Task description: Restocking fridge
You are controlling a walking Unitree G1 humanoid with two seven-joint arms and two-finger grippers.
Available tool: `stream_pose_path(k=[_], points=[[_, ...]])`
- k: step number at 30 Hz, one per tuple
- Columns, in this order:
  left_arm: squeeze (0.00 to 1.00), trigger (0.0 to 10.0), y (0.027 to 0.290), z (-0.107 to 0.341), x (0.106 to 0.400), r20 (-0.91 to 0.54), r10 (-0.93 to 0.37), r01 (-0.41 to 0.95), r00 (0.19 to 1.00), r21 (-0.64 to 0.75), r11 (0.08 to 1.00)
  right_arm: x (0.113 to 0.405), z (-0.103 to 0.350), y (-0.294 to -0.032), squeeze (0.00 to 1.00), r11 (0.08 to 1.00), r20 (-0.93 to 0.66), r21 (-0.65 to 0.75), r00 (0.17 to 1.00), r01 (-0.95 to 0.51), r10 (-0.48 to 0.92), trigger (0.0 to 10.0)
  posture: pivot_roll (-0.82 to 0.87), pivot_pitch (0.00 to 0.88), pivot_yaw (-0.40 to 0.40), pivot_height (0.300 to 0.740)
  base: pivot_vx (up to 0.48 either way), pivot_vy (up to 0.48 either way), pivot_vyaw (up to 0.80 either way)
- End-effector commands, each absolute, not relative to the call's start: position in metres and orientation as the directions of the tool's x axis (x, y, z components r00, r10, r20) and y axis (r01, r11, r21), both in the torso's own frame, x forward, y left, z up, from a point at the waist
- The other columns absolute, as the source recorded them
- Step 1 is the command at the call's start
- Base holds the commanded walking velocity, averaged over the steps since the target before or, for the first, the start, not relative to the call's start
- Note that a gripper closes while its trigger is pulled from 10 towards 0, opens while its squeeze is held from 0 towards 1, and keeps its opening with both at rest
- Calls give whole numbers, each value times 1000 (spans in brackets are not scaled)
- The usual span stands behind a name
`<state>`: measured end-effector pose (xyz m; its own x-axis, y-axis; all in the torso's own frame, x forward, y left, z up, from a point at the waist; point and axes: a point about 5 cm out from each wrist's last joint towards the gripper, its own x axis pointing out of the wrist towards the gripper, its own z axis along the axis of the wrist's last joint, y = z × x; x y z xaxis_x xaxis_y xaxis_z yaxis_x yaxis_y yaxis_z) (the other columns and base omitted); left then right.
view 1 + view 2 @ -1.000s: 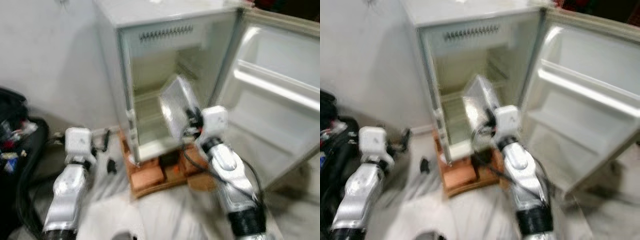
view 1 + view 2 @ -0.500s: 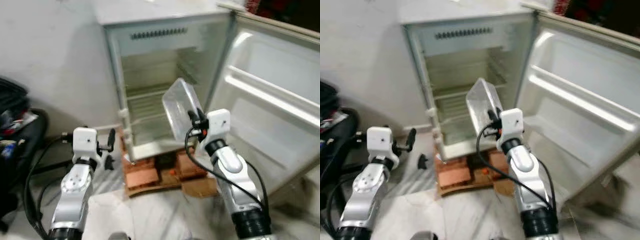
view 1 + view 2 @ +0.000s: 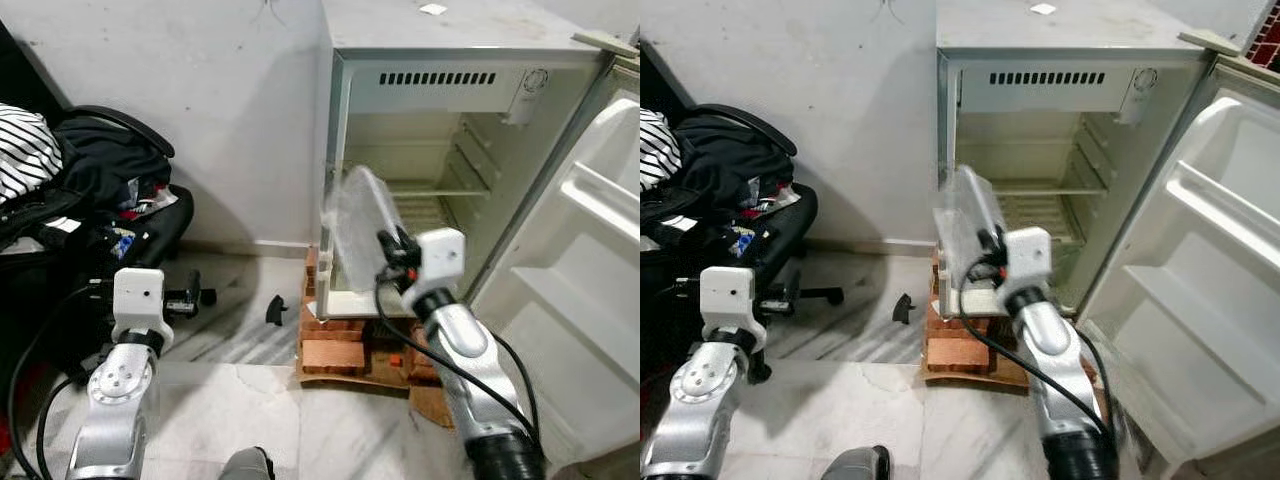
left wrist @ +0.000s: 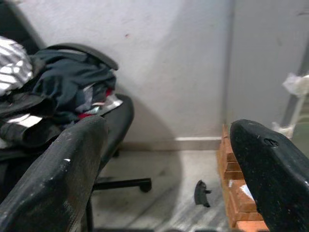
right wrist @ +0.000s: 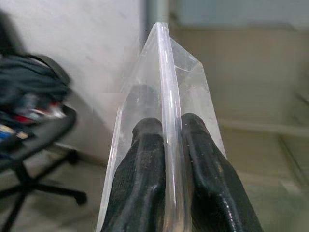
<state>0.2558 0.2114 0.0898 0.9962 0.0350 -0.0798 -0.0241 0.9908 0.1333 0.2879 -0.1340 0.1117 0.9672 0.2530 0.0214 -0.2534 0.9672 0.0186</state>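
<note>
In front of the open mini fridge (image 3: 450, 130), which sits on bricks (image 3: 335, 355), the right gripper (image 5: 164, 145) pinches the rim of a clear plastic tray (image 3: 360, 225) held upright, while the left gripper (image 4: 164, 164) hangs low, fingers spread wide, near a clothes-piled office chair (image 3: 110, 190).

**Clutter beside the wall**

A black office chair (image 3: 150, 215) stands against the pale wall (image 3: 200, 90), heaped with dark clothes (image 3: 95, 160) and a striped garment (image 3: 25, 150). A small black fragment (image 3: 275, 310) lies on the marbled floor (image 3: 240, 400) near stacked bricks (image 3: 335, 345).
</note>
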Motion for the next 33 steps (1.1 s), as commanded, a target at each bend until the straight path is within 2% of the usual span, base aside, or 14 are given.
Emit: stream_pose_path(k=[1, 6, 12, 33], points=[[0, 10000, 207, 95, 255, -70, -6, 14, 998, 119, 993, 287, 115, -138, 0, 970, 31, 14, 969, -244, 244, 10000, 84, 56, -6, 740, 0, 0, 0], [0, 10000, 194, 97, 251, -46, -60, 63, 997, 81, 995, 287, 108, -151, 0, 983, 1, 5, 983, -182, 182, 10000, 79, 59, -4, 740, 0, 0, 0], [0, 10000, 186, 97, 250, -50, -83, 86, 995, 64, 994, 289, 103, -152, 0, 990, -29, 15, 989, -142, 143, 10000, 84, 63, -4, 740, 0, 0, 0], [0, 10000, 184, 100, 245, -54, -93, 95, 994, 37, 995, 289, 101, -145, 0, 986, -38, 25, 986, -162, 163, 10000, 89, 78, -8, 740, 298, 0, 0]])
